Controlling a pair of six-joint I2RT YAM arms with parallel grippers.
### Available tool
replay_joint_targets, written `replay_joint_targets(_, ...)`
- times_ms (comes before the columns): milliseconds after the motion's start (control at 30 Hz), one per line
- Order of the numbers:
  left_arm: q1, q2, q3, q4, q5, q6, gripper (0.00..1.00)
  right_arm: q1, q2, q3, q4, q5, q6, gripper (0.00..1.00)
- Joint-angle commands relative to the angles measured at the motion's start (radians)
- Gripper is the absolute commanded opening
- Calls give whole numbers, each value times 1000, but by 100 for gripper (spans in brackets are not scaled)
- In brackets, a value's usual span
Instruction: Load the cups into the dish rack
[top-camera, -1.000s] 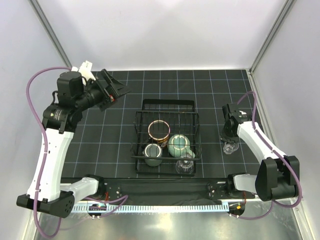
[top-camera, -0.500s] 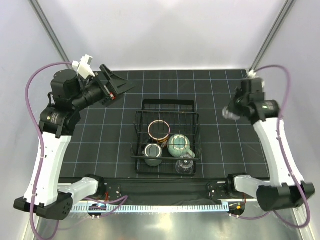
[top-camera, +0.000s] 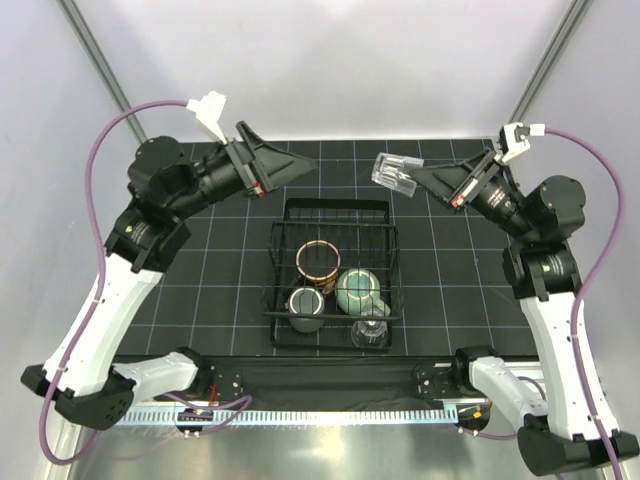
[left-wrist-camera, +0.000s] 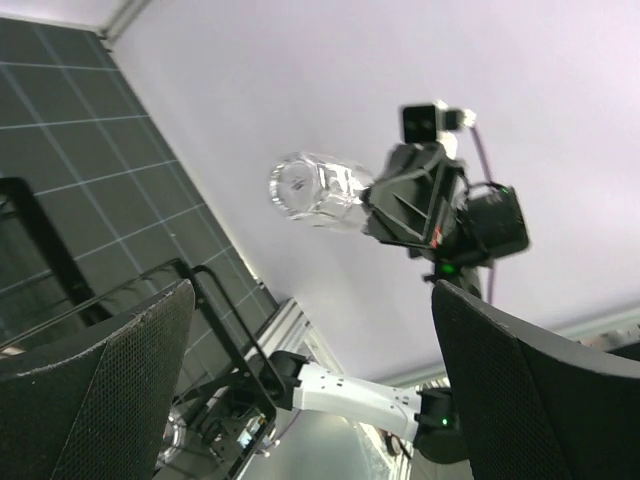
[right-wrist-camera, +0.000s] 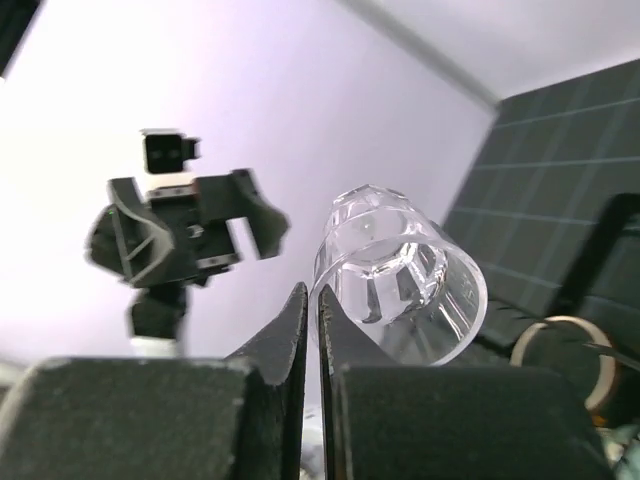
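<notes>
My right gripper (top-camera: 418, 178) is shut on the rim of a clear glass (top-camera: 395, 172), held on its side high above the back right of the black wire dish rack (top-camera: 335, 205). The right wrist view shows the fingers (right-wrist-camera: 312, 300) pinching the glass wall (right-wrist-camera: 400, 265). The rack holds the dark cup with red inside (top-camera: 318, 260), the pale-green mug (top-camera: 357, 290), the dark grey-green mug (top-camera: 306, 308) and a second clear glass (top-camera: 370, 330). My left gripper (top-camera: 300, 165) is open and empty, raised over the rack's back left, facing the held glass (left-wrist-camera: 320, 190).
The black gridded mat (top-camera: 220, 280) covers the table around the rack. White walls enclose the back and sides. The rack's wire rim (left-wrist-camera: 215, 300) shows low in the left wrist view, and its edge (right-wrist-camera: 610, 240) at the right of the right wrist view.
My right arm has lifted the clear glass off the mat at the right and swung it up and left toward the rack's back. My left arm has risen and turned right.
</notes>
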Motion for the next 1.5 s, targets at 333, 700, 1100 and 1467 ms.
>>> replay_joint_targets(333, -194, 188, 137, 134, -16, 22, 97, 22, -14, -38, 514, -215, 373, 4)
replay_joint_targets(700, -205, 165, 123, 229, -10, -29, 93, 27, -26, -61, 522, -220, 376, 4)
replay_joint_targets(1100, -243, 226, 146, 285, 102, -95, 98, 41, -4, -36, 525, -231, 373, 4)
replay_joint_targets(1467, -287, 283, 197, 284, 131, -108, 85, 42, -9, -50, 525, -229, 370, 4)
